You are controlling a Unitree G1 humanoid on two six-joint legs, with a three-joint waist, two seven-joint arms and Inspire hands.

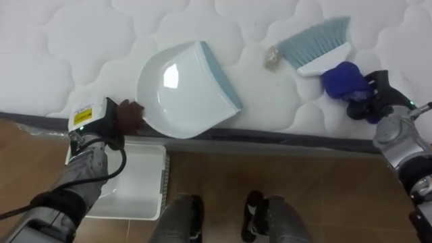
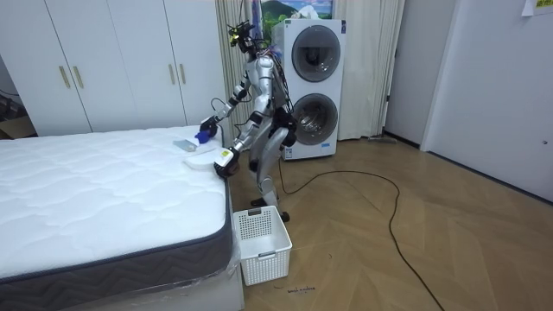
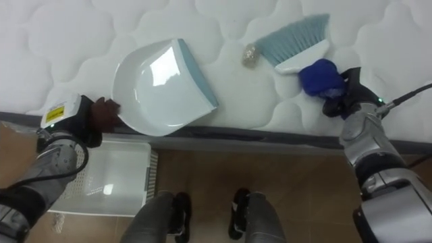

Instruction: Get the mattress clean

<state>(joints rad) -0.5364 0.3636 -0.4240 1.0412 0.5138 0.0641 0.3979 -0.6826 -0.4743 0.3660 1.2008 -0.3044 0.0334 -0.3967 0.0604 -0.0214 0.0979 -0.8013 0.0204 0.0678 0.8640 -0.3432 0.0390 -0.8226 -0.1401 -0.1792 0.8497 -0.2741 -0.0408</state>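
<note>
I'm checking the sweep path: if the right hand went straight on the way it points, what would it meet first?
Probably the small scrap just past the bristles of the brush it holds; the dustpan lies further along.

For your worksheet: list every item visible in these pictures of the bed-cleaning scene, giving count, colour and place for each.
mattress: one, white quilted, on the bed in front of the robot
dustpan: one, white with a blue-grey lip, on the mattress edge
brush: one, pale blue bristles and a blue handle, on the mattress to the dustpan's right
scrap of rubbish: one, tan, at the bristle tips
basket: one, white, on the floor beside the bed
washing machines: two, white, stacked behind the robot
wardrobe: one, white, against the wall
floor: wooden, brown
left hand: dark, curled on the dustpan's handle
right hand: dark, gripping the brush handle
</note>
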